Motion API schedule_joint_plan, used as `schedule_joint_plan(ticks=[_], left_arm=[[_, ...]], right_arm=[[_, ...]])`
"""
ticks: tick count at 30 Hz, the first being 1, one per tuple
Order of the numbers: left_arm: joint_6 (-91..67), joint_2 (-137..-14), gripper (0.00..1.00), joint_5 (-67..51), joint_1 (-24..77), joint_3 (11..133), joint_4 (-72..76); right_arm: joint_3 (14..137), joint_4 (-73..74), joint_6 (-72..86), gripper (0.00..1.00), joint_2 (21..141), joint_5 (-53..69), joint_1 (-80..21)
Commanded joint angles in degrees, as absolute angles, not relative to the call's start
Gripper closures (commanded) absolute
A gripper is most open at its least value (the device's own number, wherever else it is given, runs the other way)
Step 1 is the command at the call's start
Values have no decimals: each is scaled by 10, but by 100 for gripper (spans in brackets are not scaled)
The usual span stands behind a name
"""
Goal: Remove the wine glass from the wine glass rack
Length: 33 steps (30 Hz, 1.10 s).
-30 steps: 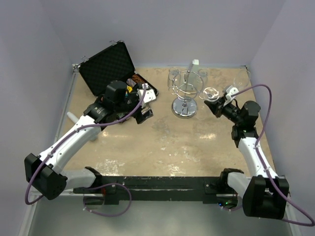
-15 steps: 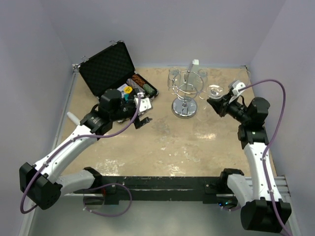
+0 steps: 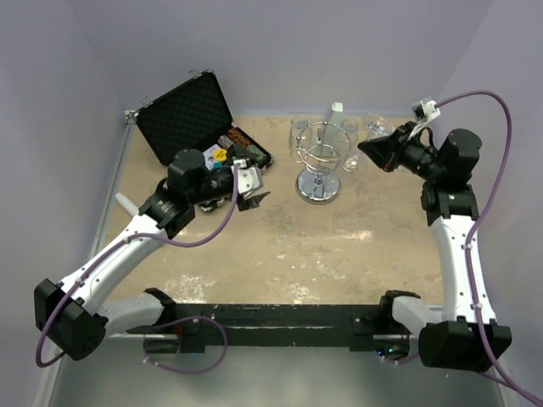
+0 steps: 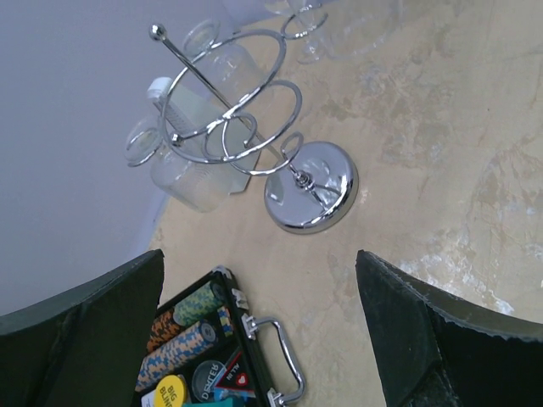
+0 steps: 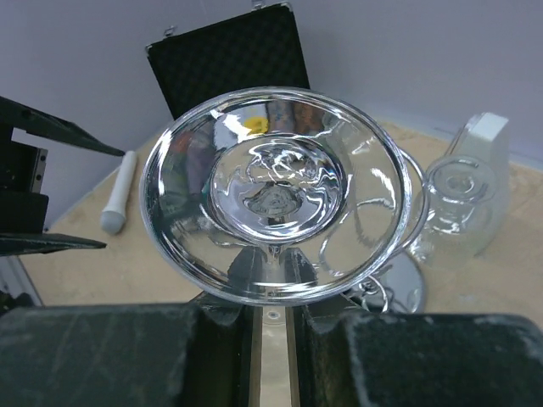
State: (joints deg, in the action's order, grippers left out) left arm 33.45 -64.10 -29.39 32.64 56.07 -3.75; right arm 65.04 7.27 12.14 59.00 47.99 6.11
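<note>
The chrome wine glass rack (image 3: pixel 318 174) stands at the back centre, and its mirrored base (image 4: pixel 311 191) and wire loops also show in the left wrist view. My right gripper (image 3: pixel 370 149) is raised to the right of the rack. In the right wrist view my right gripper (image 5: pixel 271 309) is shut on the stem of a clear wine glass (image 5: pixel 271 186), which is clear of the loops. Other glasses (image 3: pixel 299 134) still hang on the rack. My left gripper (image 3: pixel 253 192) is open and empty left of the rack, its dark fingers (image 4: pixel 441 339) far apart.
An open black case (image 3: pixel 191 119) with poker chips (image 4: pixel 191 335) lies at the back left, close to my left gripper. A white upright object (image 3: pixel 337 112) stands behind the rack. A white cylinder (image 3: pixel 125 202) lies at the left wall. Walls close in on three sides.
My right gripper has risen and drawn back to the right with the wine glass, away from the rack. My left gripper rose a little and is still moving.
</note>
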Motion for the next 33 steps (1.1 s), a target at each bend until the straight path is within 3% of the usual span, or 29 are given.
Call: schedule_joint_plan(ticks=[1, 5, 12, 23, 33], left_arm=[[287, -652, 0, -330, 329, 617, 9], [302, -652, 0, -338, 338, 620, 25], [472, -649, 0, -335, 364, 610, 29], [587, -641, 0, -229, 448, 486, 249], [873, -714, 0, -255, 447, 367, 531]], right_arm=[[679, 19, 235, 100, 600, 521, 60], [694, -15, 301, 100, 636, 567, 61], [731, -80, 437, 100, 719, 656, 58], [745, -92, 481, 100, 739, 633, 49], [763, -18, 465, 100, 759, 671, 4]])
